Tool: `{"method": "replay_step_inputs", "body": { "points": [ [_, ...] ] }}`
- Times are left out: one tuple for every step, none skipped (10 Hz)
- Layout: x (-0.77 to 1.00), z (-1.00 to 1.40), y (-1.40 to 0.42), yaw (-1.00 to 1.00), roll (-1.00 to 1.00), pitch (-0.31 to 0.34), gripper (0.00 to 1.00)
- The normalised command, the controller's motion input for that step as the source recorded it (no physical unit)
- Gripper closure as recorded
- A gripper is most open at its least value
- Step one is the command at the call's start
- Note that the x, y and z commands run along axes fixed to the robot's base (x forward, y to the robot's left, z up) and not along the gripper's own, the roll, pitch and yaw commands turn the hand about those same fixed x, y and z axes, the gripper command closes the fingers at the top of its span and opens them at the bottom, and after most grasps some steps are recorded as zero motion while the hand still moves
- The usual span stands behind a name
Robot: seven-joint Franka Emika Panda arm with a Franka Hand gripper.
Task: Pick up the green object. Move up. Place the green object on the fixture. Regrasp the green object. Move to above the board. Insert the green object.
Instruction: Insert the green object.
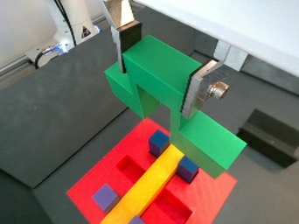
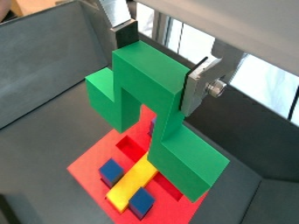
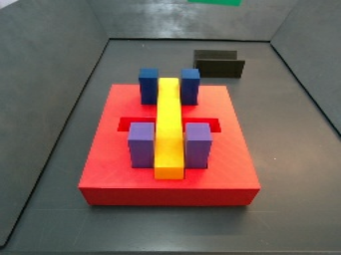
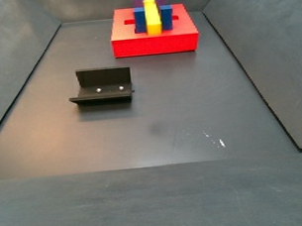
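My gripper (image 1: 158, 85) is shut on the green object (image 1: 156, 72), with a silver finger (image 1: 198, 87) pressed on each side of its middle. Both wrist views show it held high above the board (image 1: 103, 181). In the wrist view the green object (image 2: 146, 80) sits in the gripper (image 2: 160, 68) over the board (image 2: 91, 162) and its yellow bar (image 2: 135, 179). In a side view only a green sliver (image 3: 213, 2) shows at the top edge, above the board (image 3: 167, 171). The fixture (image 3: 218, 65) stands empty behind the board.
The board (image 4: 155, 40) lies at the far end of the dark floor and the fixture (image 4: 102, 87) to its left, nearer the middle. Blue blocks (image 3: 150, 85) and purple blocks (image 3: 142, 144) flank the yellow bar (image 3: 170, 125). Grey walls enclose the floor.
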Motion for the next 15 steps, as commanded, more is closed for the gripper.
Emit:
{"method": "replay_step_inputs", "body": {
  "points": [
    [0.00,0.15,0.08,0.01,-0.50,-0.090,1.00],
    [0.00,0.15,0.11,0.07,-0.50,-0.057,1.00],
    [0.00,0.13,0.15,0.13,-0.50,-0.044,1.00],
    [-0.04,0.13,0.20,0.19,-0.50,-0.061,1.00],
    [-0.05,0.04,0.20,0.19,-0.32,-0.066,1.00],
    [0.00,0.00,0.11,0.03,-0.05,-0.010,1.00],
    [0.00,-0.14,0.00,0.00,0.08,0.000,1.00],
    [-0.01,-0.45,-0.07,0.00,0.17,-0.033,1.00],
    [-0.02,-0.54,-0.13,0.01,0.20,-0.057,1.00],
    [0.00,-0.60,-0.17,0.01,0.22,-0.074,1.00],
    [0.00,-0.60,-0.22,0.03,0.24,-0.079,1.00],
    [0.00,-0.57,-0.31,0.07,0.36,-0.100,1.00],
    [0.00,-0.57,-0.26,0.07,0.28,-0.084,1.00],
    [0.00,-0.57,-0.16,0.06,0.12,-0.053,1.00],
    [0.01,-0.59,-0.07,0.06,0.00,-0.034,1.00]
  ]
}}
